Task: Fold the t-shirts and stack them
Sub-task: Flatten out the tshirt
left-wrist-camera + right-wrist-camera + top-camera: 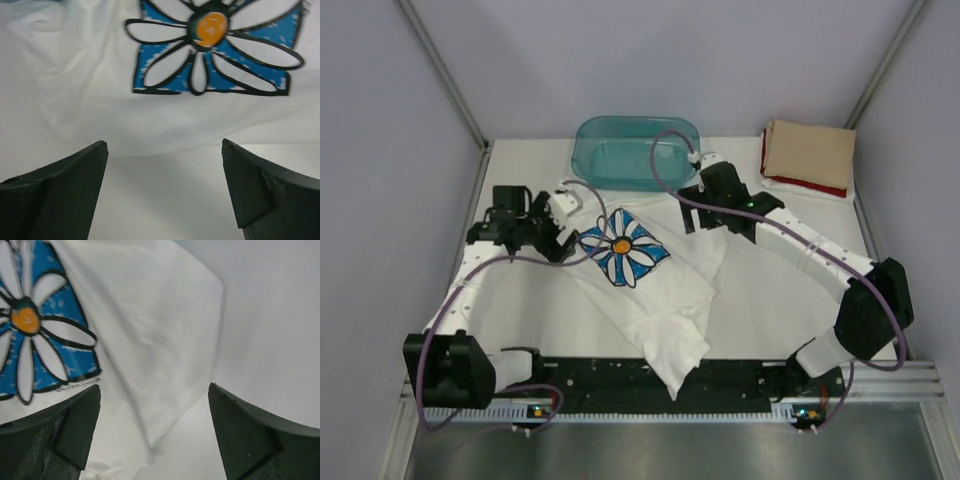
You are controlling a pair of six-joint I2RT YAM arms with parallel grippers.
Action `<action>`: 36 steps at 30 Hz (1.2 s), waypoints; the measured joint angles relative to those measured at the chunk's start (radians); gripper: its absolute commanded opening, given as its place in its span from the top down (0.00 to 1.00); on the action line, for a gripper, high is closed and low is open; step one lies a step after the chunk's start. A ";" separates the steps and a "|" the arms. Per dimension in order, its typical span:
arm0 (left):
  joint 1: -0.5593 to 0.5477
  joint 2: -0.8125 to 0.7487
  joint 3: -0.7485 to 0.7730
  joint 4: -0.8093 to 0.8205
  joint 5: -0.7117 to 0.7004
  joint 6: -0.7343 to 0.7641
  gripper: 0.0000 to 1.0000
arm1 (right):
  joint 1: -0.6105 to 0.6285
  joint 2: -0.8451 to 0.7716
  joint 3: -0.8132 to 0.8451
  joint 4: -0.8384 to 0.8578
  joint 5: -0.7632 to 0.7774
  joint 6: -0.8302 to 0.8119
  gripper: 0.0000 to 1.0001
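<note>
Nearest the arm bases, one end of the white tee point(660, 300) hangs over the black rail at the table's point(770, 290) near edge. The rest runs diagonally up toward table centre, rumpled and w/ no tidy fold, daisy print point(623, 247) face up. So this one isn't folded yet. By my read it needs flattening, folding, then a carry to the stack. Mid-table, both grippers flank the print end. Left gripper point(165, 145): jaws spread wide, nothing btwn them. Its wrist view shows bare table in the gap and the tee's edge just ahead of the fingertips, print beyond that, so it's near the cloth but not on it. Right gripper point(155, 387): jaws also spread, holding nothing. A pointed flap of white cloth lies under the gap btwn them, print off to one side. The fingers hover over the cloth, not touching it. Farther back, centre, sits a teal tub point(582, 140), apparently empty. Far right corner: tan tee point(810, 155) folded and lying on top of the red tee point(820, 188) and a white one, only their edges showing. Judging by that, three of four look done and stacked, and the daisy one is left.
</note>
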 measured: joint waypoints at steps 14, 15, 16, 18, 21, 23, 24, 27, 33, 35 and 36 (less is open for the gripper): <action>-0.958 -0.013 -0.195 -0.185 -0.092 0.236 0.01 | -0.218 0.192 -0.261 0.095 -0.143 0.182 0.41; -0.991 0.012 -0.197 -0.173 -0.103 0.239 0.01 | -0.224 0.211 -0.261 0.111 -0.151 0.193 0.46; -1.019 0.043 -0.202 -0.150 -0.114 0.240 0.01 | -0.230 0.225 -0.261 0.124 -0.155 0.204 0.52; -1.054 0.110 -0.219 -0.096 -0.138 0.240 0.01 | -0.237 0.238 -0.257 0.154 -0.165 0.224 0.70; -1.088 0.192 -0.241 -0.010 -0.182 0.235 0.07 | -0.252 0.252 -0.254 0.187 -0.195 0.259 1.00; -1.101 0.234 -0.256 0.054 -0.216 0.230 0.29 | -0.268 0.253 -0.255 0.193 -0.214 0.277 1.00; -1.103 0.245 -0.256 0.066 -0.219 0.220 0.51 | -0.278 0.252 -0.255 0.196 -0.221 0.285 1.00; -1.106 0.248 -0.254 0.109 -0.274 0.199 1.00 | -0.312 0.216 -0.276 0.203 -0.235 0.290 1.00; -0.999 0.174 -0.220 0.063 -0.361 0.171 1.00 | -0.342 -0.012 -0.293 0.162 -0.221 0.262 1.00; -0.887 0.085 -0.156 0.009 -0.373 0.156 1.00 | -0.341 -0.104 -0.285 0.140 -0.210 0.246 1.00; -0.821 0.038 -0.107 -0.016 -0.380 0.150 1.00 | -0.341 -0.151 -0.275 0.127 -0.198 0.235 1.00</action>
